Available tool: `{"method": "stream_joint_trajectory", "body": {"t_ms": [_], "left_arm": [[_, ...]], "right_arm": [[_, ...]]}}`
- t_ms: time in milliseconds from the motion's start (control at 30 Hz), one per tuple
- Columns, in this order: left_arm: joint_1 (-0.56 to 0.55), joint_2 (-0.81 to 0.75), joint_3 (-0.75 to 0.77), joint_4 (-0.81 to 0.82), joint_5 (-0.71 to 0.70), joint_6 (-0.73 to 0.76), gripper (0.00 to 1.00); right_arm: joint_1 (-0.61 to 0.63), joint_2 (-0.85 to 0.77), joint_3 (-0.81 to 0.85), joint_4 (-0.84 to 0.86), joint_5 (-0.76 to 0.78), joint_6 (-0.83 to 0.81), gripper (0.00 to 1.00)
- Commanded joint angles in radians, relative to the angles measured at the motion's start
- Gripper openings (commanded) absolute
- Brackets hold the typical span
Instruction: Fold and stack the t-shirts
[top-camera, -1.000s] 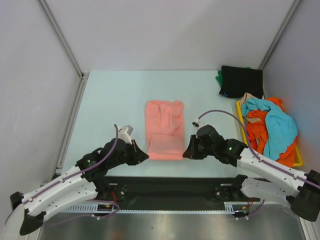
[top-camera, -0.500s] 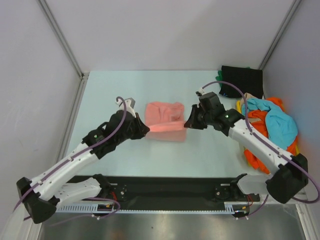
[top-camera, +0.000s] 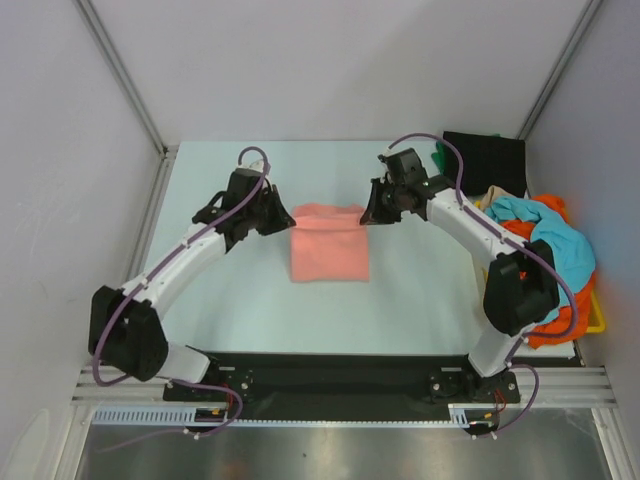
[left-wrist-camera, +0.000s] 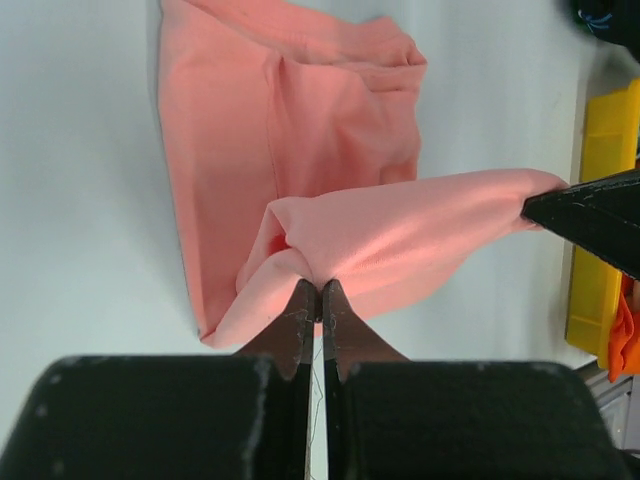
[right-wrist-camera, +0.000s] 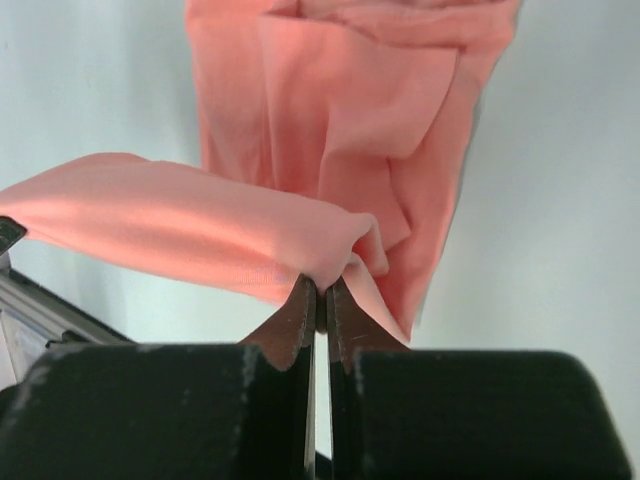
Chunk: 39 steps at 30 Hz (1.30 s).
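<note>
The pale table (top-camera: 230, 290) carries a yellow tray (top-camera: 596, 318) at its right edge, heaped with a turquoise t-shirt (top-camera: 545, 235) and an orange t-shirt (top-camera: 560, 310). The salmon pink t-shirt (top-camera: 330, 250) lies mid-table, doubled over (its upper layer is stretched between the arms). A black t-shirt (top-camera: 485, 162) sits in the far right corner. The left gripper (top-camera: 283, 222) and the right gripper (top-camera: 368, 214) are each clamped tight on a corner of the pink cloth.
</note>
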<state>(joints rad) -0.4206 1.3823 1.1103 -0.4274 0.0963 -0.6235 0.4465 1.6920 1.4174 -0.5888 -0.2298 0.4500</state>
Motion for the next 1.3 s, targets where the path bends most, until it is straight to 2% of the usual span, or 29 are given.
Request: {"method": "stream_joint_trajectory", "body": {"t_ms": [0, 333, 500, 667, 700, 733, 767, 800, 867, 967, 1033, 1133, 1167, 1267], "left_arm": [[0.083, 0.072, 0.098, 0.029, -0.001, 0.062, 0.00], [0.166, 0.441, 0.433, -0.045, 0.089, 0.090, 0.00], [0.184, 0.575, 0.569, -0.069, 0.094, 0.102, 0.00], [0.200, 0.753, 0.747, -0.160, 0.092, 0.110, 0.00], [0.203, 0.770, 0.764, -0.169, 0.089, 0.107, 0.01], [0.204, 0.784, 0.778, -0.186, 0.086, 0.107, 0.08], [0.206, 0.800, 0.795, -0.188, 0.082, 0.105, 0.17], [0.210, 0.807, 0.807, -0.189, 0.079, 0.104, 0.43], [0.213, 0.816, 0.857, -0.230, 0.072, 0.117, 0.65], [0.206, 0.729, 0.818, -0.255, 0.048, 0.139, 0.80], [0.187, 0.654, 0.743, -0.225, 0.007, 0.148, 0.82], [0.151, 0.471, 0.530, -0.131, 0.003, 0.133, 0.83], [0.137, 0.431, 0.419, -0.101, 0.009, 0.120, 0.83], [0.085, 0.333, 0.248, 0.001, 0.061, 0.093, 0.82]], "right_arm": [[-0.055, 0.098, 0.112, -0.049, 0.058, -0.068, 0.00], [-0.107, 0.363, 0.423, -0.124, 0.046, -0.091, 0.00], [-0.124, 0.471, 0.511, -0.134, 0.018, -0.086, 0.00], [-0.140, 0.575, 0.622, -0.137, -0.022, -0.083, 0.00], [-0.146, 0.612, 0.643, -0.138, -0.046, -0.086, 0.22], [-0.149, 0.629, 0.664, -0.137, -0.055, -0.091, 0.43], [-0.152, 0.646, 0.689, -0.134, -0.062, -0.099, 0.58], [-0.163, 0.672, 0.743, -0.144, -0.062, -0.103, 0.70], [-0.172, 0.678, 0.788, -0.192, -0.052, -0.109, 0.72], [-0.169, 0.560, 0.668, -0.119, -0.028, -0.105, 0.73], [-0.138, 0.414, 0.468, -0.044, -0.019, -0.099, 0.73], [-0.089, 0.286, 0.225, 0.079, -0.026, -0.077, 0.73], [-0.054, 0.221, 0.175, 0.145, -0.040, -0.060, 0.73], [-0.016, 0.170, 0.019, 0.289, -0.153, -0.024, 0.72]]}}
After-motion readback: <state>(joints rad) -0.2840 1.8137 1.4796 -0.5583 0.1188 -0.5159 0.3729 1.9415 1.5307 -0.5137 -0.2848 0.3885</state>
